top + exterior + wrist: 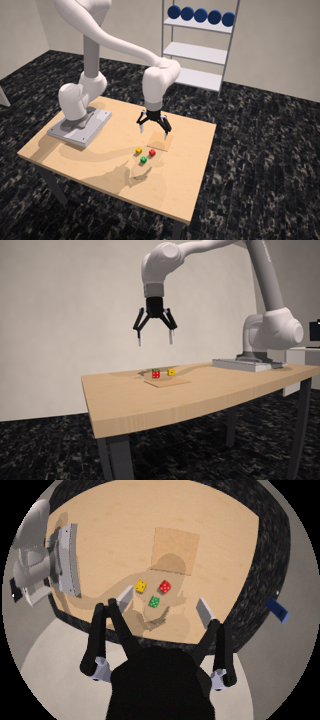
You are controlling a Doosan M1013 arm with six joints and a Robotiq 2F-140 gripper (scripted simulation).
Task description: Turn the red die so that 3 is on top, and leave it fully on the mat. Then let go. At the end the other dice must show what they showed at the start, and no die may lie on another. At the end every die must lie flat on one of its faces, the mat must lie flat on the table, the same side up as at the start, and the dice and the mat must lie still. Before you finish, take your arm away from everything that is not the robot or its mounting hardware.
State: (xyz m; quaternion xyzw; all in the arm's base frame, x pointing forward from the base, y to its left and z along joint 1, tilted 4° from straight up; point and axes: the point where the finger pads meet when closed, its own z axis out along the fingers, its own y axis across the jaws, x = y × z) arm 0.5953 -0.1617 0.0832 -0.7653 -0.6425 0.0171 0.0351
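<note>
The hand [153,133] is hanging high over the desk [77,160], fingers spread wide apart and gripping nothing. The red die [152,152] is sitting off the mat [160,141], just beside its near edge, so it is lying well below the hand and toward the near side.

Beige walls [271,38], dark floor [258,155], shelf [197,52]

Arm [263,271] upper link, exterior view: lettering reads prob. "DOOSAN", small & partly cut off. Yellow die [170,372] side face shows 1 pip. Red die [155,374] side face approx. 4 pips. No other text legible.
</note>
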